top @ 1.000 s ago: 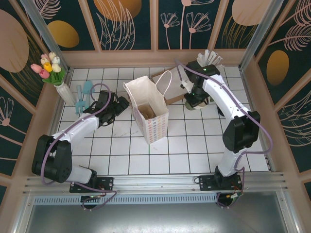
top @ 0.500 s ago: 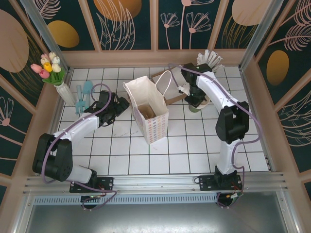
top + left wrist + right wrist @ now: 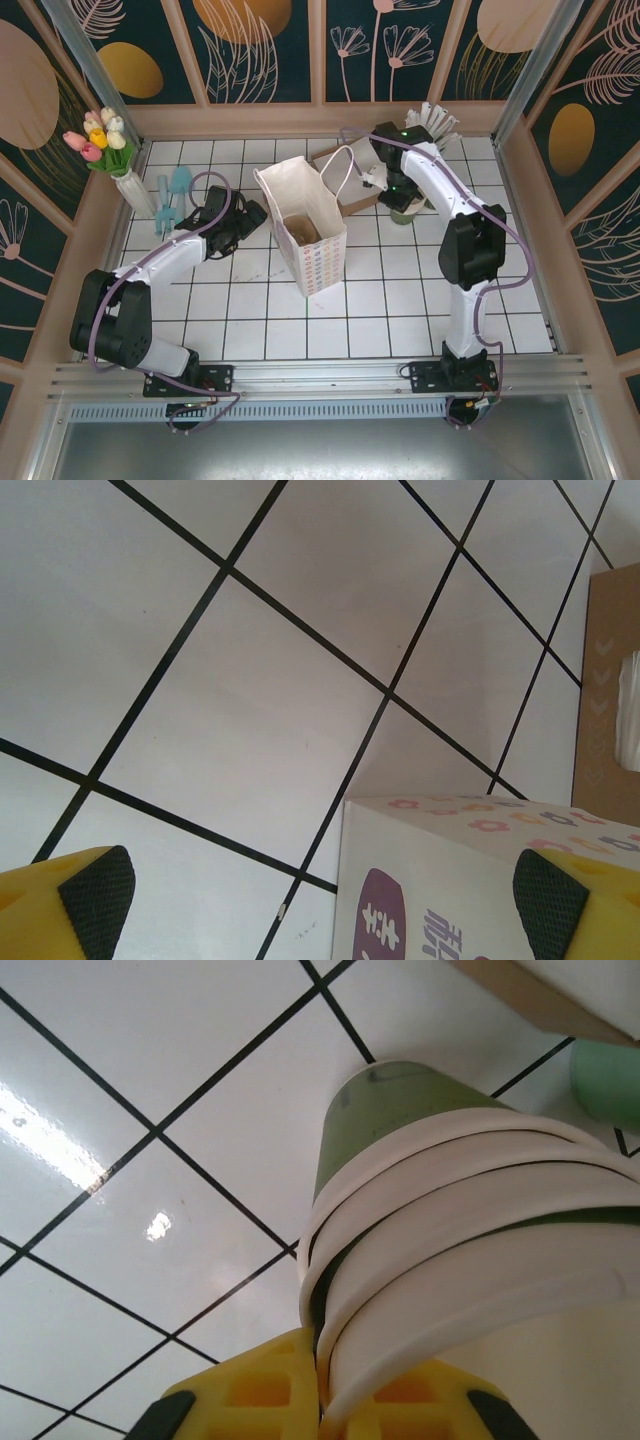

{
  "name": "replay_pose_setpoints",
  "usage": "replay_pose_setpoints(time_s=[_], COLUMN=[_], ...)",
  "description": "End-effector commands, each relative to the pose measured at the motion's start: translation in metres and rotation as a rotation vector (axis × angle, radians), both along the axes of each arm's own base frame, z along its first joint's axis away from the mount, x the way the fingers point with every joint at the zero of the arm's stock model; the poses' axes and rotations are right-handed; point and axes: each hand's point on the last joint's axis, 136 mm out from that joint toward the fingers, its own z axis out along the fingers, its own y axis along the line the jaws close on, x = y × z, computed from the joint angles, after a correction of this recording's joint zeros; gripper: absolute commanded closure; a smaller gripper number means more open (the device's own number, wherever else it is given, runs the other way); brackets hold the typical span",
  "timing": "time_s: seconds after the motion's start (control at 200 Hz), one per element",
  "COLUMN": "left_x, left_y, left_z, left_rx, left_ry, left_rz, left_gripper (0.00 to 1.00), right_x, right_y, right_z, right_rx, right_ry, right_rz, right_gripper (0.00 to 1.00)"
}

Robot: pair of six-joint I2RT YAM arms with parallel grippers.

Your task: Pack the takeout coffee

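— Takeout coffee: where is it standing?
— We are failing to tell. Right of the paper bag (image 3: 322,262), our right gripper (image 3: 320,1400) is pinching the rim of the cream-rimmed cup stack (image 3: 450,1210); left of it, our left gripper (image 3: 318,898) is gaping, empty.

Bright even light; glare patches on glossy tiles (image 3: 55,1130).

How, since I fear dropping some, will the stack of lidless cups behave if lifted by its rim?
The stack of paper cups is thin paper, so probably light and easily dented by tight jaws. Its rims sit unevenly spaced, so lower cups might slide off.
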Motion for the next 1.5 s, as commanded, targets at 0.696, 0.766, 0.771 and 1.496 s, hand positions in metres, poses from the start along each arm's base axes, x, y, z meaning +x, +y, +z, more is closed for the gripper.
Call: replay_pose_setpoints(time_s=[0.696, 0.766, 0.771, 1.496], left_x=[0.007, 0.007, 0.007, 0.011], left_y=[0.002, 0.002, 0.002, 0.001], left_z=[0.003, 0.003, 0.003, 0.009], left_rx=[0.016, 0.018, 0.018, 0.014], left_ry=[0.006, 0.007, 0.007, -0.014], left_rz=[0.002, 0.003, 0.003, 0.004], left_gripper=[0.01, 0.02, 0.01, 0.01], right_x=[0.018, 0.020, 0.020, 0.033], right_y=[0.022, 0.024, 0.024, 0.029], right_z=[0.001, 0.001, 0.001, 0.046], right_rx=[0.140, 0.149, 0.149, 0.170], right_ry=[0.016, 0.018, 0.018, -0.129], right_rz=[0.143, 0.147, 0.147, 0.172], right_gripper=[0.89, 0.88, 0.88, 0.58])
